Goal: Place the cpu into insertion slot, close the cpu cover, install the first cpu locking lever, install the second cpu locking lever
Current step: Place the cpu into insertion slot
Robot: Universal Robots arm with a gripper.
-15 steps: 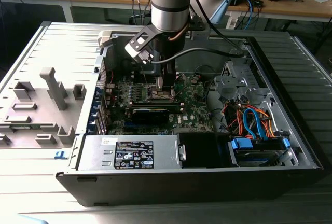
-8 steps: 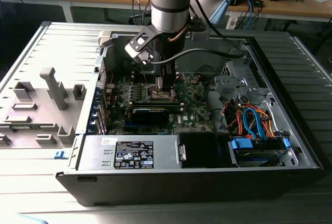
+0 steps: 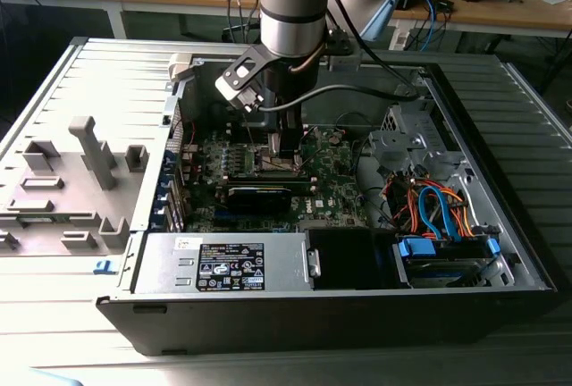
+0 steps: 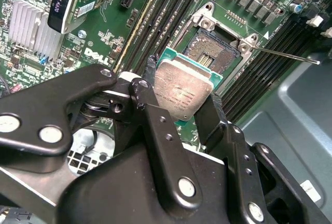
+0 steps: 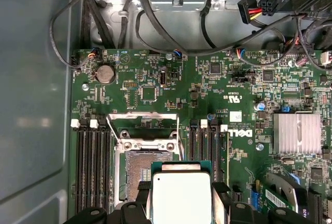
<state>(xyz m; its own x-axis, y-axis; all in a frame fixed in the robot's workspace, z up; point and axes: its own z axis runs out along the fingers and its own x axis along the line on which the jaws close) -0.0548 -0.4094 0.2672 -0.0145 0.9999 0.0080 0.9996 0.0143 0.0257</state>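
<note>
Two black fingers [image 4: 155,125] of the gripper [image 4: 181,99] are pinching the cpu [image 4: 182,84] by opposite edges, so the jaws are standing closed on the chip, its silvery-grey top facing the wrist. Gripping by the edges is leaving the underside free (the face that has to meet the socket, by this reading).

Just beyond the chip, the insertion slot [image 4: 215,53] is lying bare, its tan-gold centre showing inside a silvery metal rim. In both wrist views the cpu is overlapping the slot's near edge, and it appears to be hanging above the slot, not seated.

At the slot's far side in the first wrist view, the cpu cover [image 5: 142,115] is standing swung up, which is leaving the opening clear for the chip. In the second wrist view a thin locking lever [image 4: 285,54] is angling away from one socket corner, evidently released for the same reason.

Long memory slots [image 5: 93,167] are flanking the socket on both sides, and a finned heatsink [image 5: 296,133] is sitting well apart on the green motherboard [image 5: 155,79]. Farther still, bundled cables [image 5: 155,22] are draping along the board's far edge.

Farthest out, in the exterior view, the open computer case [image 3: 313,319] is lying on its side, so the arm is reaching the board from above.
</note>
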